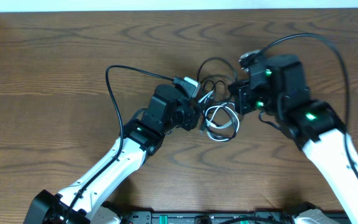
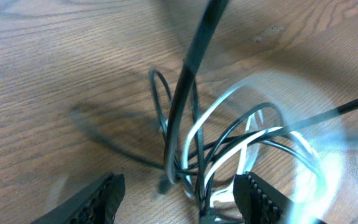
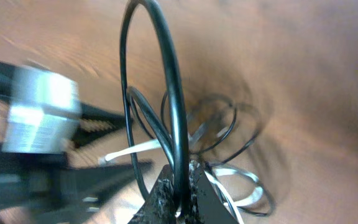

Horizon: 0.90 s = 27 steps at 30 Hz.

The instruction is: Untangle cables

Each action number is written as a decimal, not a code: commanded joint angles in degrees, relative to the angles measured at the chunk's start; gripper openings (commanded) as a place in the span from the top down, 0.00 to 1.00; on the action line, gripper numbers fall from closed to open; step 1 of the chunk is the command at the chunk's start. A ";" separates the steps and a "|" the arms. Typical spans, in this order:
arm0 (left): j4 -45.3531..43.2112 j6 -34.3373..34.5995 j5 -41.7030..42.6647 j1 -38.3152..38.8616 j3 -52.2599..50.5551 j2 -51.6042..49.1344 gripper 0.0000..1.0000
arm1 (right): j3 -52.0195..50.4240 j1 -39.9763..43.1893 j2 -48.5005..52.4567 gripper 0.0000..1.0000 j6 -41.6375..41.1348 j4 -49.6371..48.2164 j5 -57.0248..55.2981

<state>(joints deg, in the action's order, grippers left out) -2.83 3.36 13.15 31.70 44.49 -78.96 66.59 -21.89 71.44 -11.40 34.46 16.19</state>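
Note:
A tangle of thin black cables (image 1: 215, 81) and one white cable (image 1: 219, 118) hangs above the middle of the wooden table (image 1: 55, 68). My left gripper (image 1: 199, 111) is open, its fingers (image 2: 179, 196) astride the bundle of black and white loops (image 2: 229, 149) above the wood. My right gripper (image 1: 236, 93) is shut on a thick black cable (image 3: 169, 106) that arches up out of the pile; its fingertips (image 3: 180, 186) pinch it. The white loop (image 3: 235, 180) lies behind them.
The left arm (image 1: 123, 152) comes in from the lower left and the right arm (image 1: 328, 137) from the lower right, both meeting over the tangle. The left gripper shows blurred in the right wrist view.

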 commanded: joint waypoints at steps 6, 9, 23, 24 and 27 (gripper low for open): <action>0.17 0.07 -0.79 -0.13 0.85 0.46 0.31 | 3.61 0.04 -11.87 0.99 2.21 -0.35 1.01; 0.15 0.07 -0.79 -0.13 0.85 0.28 0.30 | 3.61 0.04 -14.58 0.99 2.21 -0.44 2.73; -7.30 0.35 2.32 0.13 0.85 -4.09 0.21 | 3.61 0.04 -17.44 0.99 2.23 -0.44 5.20; -8.22 0.35 3.63 0.17 0.85 -4.55 0.19 | 3.61 0.04 -17.44 0.99 2.23 -0.46 5.18; -10.88 0.33 8.13 0.63 0.85 -6.08 0.15 | 3.58 0.04 -17.44 0.90 2.23 -0.42 5.20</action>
<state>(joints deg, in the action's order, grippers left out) -12.53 3.22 16.34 31.81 44.49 -83.68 68.84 -21.89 54.48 -9.98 34.52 20.32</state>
